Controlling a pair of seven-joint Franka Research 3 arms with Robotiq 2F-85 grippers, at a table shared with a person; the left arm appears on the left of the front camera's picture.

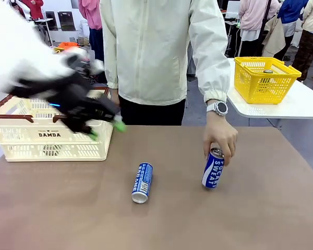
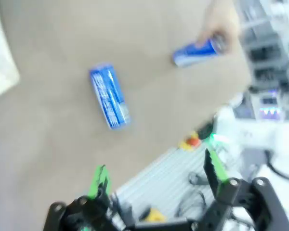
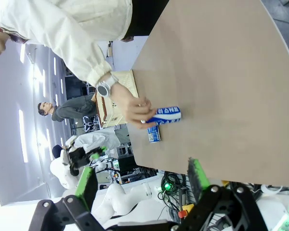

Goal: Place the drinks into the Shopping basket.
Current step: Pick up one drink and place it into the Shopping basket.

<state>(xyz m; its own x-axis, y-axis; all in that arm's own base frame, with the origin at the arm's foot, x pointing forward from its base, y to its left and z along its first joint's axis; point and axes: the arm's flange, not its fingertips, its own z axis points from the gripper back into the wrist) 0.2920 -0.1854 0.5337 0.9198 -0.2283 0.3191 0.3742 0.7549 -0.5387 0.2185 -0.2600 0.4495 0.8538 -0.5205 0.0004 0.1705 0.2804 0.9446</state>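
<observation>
One blue Pocari Sweat can point(image 1: 142, 182) point(image 2: 109, 96) point(image 3: 153, 134) lies on its side mid-table. A second blue can point(image 1: 214, 167) point(image 2: 197, 50) point(image 3: 164, 115) stands tilted, with the person's hand point(image 1: 219, 134) gripping its top. The green can is out of view. The cream DAMDA shopping basket point(image 1: 52, 135) point(image 3: 113, 103) sits at the table's left. My left gripper point(image 1: 106, 130) point(image 2: 156, 173) hangs open and empty, motion-blurred, in front of the basket's right end, above and left of the lying can. My right gripper point(image 3: 142, 183) is open and empty, off the table's edge.
A yellow mesh basket point(image 1: 265, 78) stands on a white side table point(image 1: 302, 107) at the far right. The person in a cream jacket point(image 1: 161, 52) stands at the table's far edge. The brown tabletop point(image 1: 250, 219) is bare along the near side.
</observation>
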